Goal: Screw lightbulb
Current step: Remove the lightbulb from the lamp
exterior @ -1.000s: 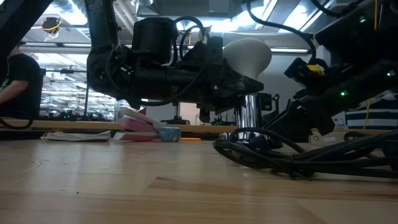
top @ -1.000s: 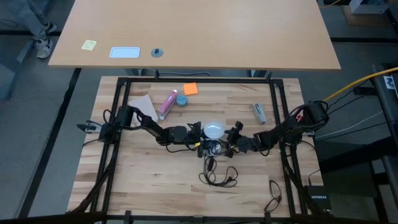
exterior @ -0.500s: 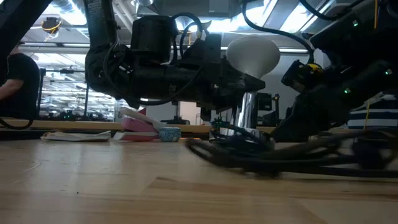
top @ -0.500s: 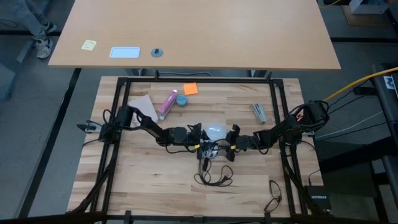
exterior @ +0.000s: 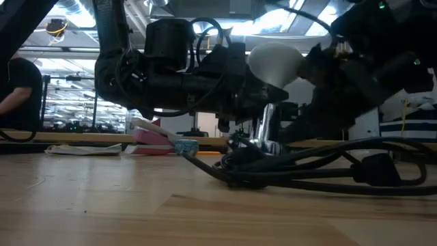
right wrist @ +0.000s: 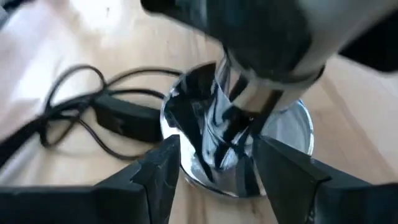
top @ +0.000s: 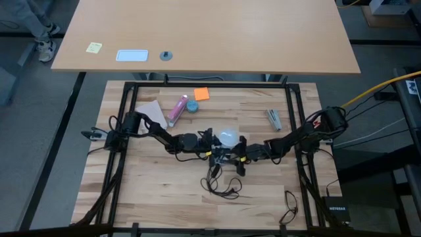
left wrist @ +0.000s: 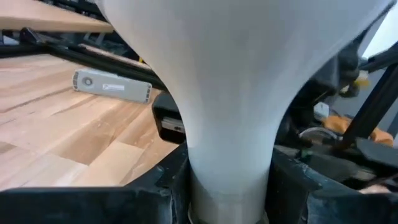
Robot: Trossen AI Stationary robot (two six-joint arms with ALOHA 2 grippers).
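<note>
- Lightbulb (top: 227, 137): globe up, neck down, sitting over the chrome stem of the lamp base (right wrist: 298, 127) near the middle of the wooden table (top: 151, 184). In the low view the bulb (exterior: 275, 60) stands directly above the stem, apparently in line with it.
- Left gripper (left wrist: 229, 186): fingers closed partway on the bulb's narrow neck, one on each side, touching it. The bulb (left wrist: 249, 81) is firmly held.
- Right gripper (right wrist: 214, 158): jaws about half open around the base's stem, just above the silver disc. I cannot tell whether the fingers touch the stem.
- Black cord (top: 220, 185): loose coil trailing from the base toward the table's near edge.
- Progress (judgement): bulb picked up and brought to the socket; thread depth is hidden behind the fingers, so seating is unconfirmed. Remaining: steady the base, turn the bulb until snug, release.
- Also on the table, well apart: pink object (top: 177, 109), orange note (top: 200, 94).
</note>
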